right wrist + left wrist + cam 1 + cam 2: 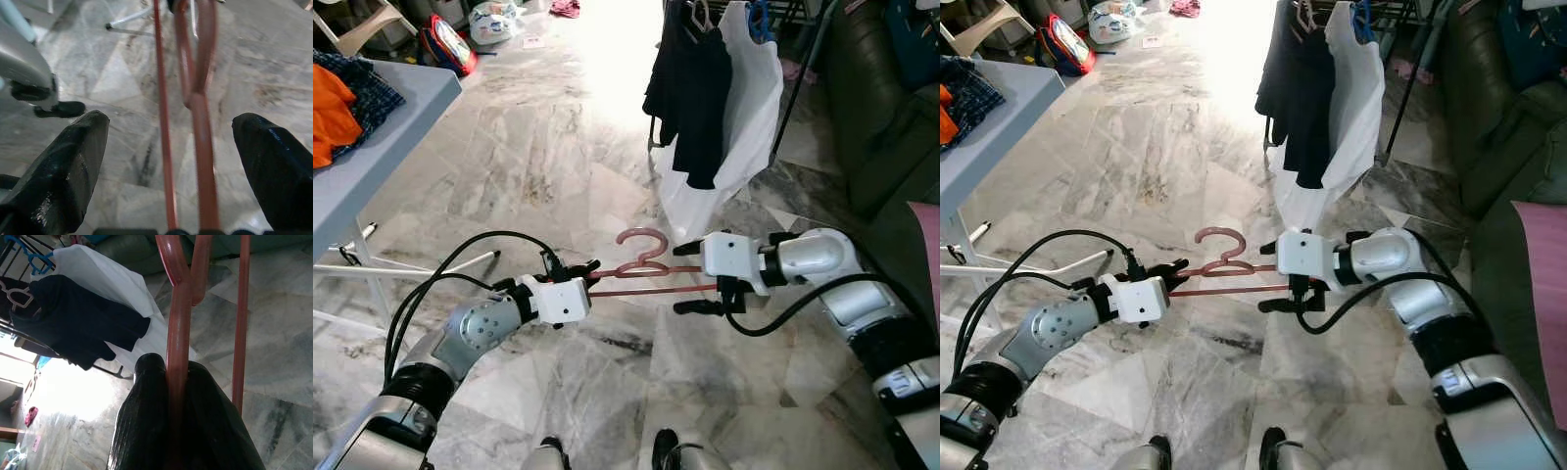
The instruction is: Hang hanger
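Your left gripper [591,271] has its jaws clamped on one end of the hanger [641,274]. Your right gripper [690,278] is at the other end with its jaws apart, one on each side of the hanger's bars, not touching them. The hanger lies flat in the air between both grippers, over the marble floor [538,147]. At 12 o'clock stands a rack [808,69] with clothes [690,88]. At 10 o'clock is a counter [401,108].
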{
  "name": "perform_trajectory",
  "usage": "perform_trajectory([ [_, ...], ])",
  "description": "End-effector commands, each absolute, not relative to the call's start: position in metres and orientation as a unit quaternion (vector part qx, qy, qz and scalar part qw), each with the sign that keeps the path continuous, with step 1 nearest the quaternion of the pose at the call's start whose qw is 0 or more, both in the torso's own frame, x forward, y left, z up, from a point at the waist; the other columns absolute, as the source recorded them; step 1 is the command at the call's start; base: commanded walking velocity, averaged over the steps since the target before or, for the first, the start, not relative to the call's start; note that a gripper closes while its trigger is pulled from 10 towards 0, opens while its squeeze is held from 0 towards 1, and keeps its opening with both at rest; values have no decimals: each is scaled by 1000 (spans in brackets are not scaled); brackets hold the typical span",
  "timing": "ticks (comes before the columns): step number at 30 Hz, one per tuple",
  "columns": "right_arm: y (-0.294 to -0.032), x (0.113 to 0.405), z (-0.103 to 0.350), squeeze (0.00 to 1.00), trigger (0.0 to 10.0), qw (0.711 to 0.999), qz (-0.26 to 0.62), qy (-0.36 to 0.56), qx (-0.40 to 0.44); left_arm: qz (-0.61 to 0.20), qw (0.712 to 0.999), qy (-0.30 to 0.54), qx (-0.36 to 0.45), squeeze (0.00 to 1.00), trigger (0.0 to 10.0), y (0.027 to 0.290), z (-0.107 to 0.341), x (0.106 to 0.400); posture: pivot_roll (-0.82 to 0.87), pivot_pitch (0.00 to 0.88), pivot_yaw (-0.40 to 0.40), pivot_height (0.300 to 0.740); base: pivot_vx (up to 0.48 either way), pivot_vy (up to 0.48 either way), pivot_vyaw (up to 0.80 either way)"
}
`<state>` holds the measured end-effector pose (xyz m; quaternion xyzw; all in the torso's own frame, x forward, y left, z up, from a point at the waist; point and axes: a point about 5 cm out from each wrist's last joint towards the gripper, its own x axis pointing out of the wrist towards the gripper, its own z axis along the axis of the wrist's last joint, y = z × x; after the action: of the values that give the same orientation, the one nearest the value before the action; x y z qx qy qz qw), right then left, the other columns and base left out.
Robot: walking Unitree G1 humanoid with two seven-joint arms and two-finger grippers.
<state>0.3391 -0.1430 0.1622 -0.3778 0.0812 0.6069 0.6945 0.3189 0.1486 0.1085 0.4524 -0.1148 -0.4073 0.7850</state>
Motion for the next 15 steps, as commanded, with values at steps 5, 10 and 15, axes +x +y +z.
perform_trajectory([
  [5, -137, 342, 165, 0, 0, 662, 634, 94, -389, -422, 773, -111, 460, 0, 10000, 150, 105, 316, 88, 235, 22, 740, 0, 0, 0],
  [10, -140, 344, 166, 0, 0, 649, 639, 106, -399, -424, 772, -112, 460, 0, 10000, 150, 105, 315, 88, 236, 23, 740, 0, 0, 0],
  [15, -143, 347, 169, 0, 0, 647, 638, 115, -402, -426, 771, -112, 460, 0, 10000, 149, 103, 314, 86, 238, 24, 740, 0, 0, 0],
])
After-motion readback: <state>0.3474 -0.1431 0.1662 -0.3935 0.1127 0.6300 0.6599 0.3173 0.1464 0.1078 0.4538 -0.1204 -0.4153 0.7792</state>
